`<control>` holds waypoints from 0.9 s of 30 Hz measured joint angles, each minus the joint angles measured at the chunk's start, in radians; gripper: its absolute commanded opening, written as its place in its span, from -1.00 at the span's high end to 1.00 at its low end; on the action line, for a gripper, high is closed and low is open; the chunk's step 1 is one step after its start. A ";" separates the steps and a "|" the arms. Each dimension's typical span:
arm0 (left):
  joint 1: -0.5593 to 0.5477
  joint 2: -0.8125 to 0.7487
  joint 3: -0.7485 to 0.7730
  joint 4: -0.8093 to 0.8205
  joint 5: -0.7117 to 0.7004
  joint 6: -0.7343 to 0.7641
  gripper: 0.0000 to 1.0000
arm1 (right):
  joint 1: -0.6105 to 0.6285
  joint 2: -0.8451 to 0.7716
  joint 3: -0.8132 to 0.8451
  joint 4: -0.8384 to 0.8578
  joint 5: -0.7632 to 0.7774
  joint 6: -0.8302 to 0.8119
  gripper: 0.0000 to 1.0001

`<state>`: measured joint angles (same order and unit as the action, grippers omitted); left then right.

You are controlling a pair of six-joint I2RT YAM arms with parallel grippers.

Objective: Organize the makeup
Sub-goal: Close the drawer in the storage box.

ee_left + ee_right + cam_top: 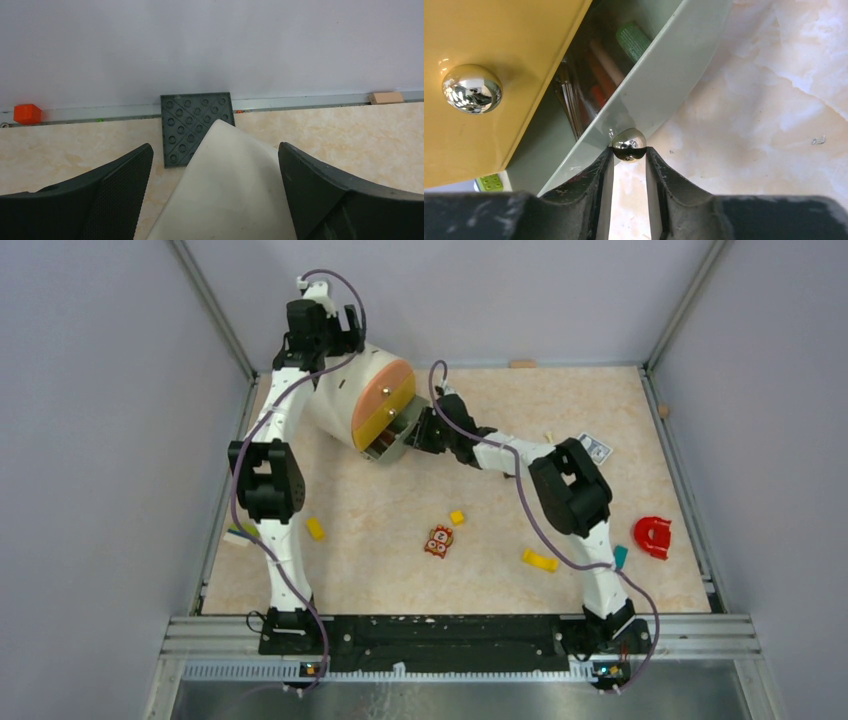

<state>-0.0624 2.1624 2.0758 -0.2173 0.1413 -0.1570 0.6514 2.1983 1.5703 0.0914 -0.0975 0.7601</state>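
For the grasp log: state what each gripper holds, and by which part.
Right gripper pinches the grey drawer by its chrome knob. Left gripper straddles the white case but does not grip it.

The top camera looked steeply down from above and behind the arm bases (290, 625), set along the frame's bottom edge, and took in the whole bench (580, 400), with the drawer unit (345, 405) at upper centre. The left wrist camera sat high, facing the back wall (210, 45) along its own jaws, that unit's white shell filling the lower middle. The right wrist camera looked from very near, past its jaws, at the unit's grey drawer (659, 85) and knob (629, 145).
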 measured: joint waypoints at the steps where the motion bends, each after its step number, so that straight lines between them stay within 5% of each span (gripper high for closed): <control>1: 0.000 0.000 0.000 0.000 0.000 -0.001 -0.98 | 0.000 0.000 0.000 0.006 0.001 0.002 0.59; 5: 0.000 0.000 0.000 0.000 0.001 -0.003 -0.98 | 0.000 0.000 0.002 0.009 0.003 0.002 0.87; 8: 0.000 0.000 0.000 0.000 0.002 -0.004 -0.98 | 0.000 0.009 0.017 0.004 -0.001 0.003 0.90; 19: 0.002 0.000 0.000 0.001 0.009 -0.006 -0.98 | 0.001 0.166 0.240 -0.008 -0.069 0.008 0.68; 27: 0.004 0.001 0.000 0.002 0.012 -0.008 -0.98 | -0.009 0.182 0.248 0.018 -0.104 0.023 0.46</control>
<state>-0.0582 2.1632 2.0758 -0.2150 0.1532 -0.1654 0.6426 2.3802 1.8179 0.1097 -0.2016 0.7826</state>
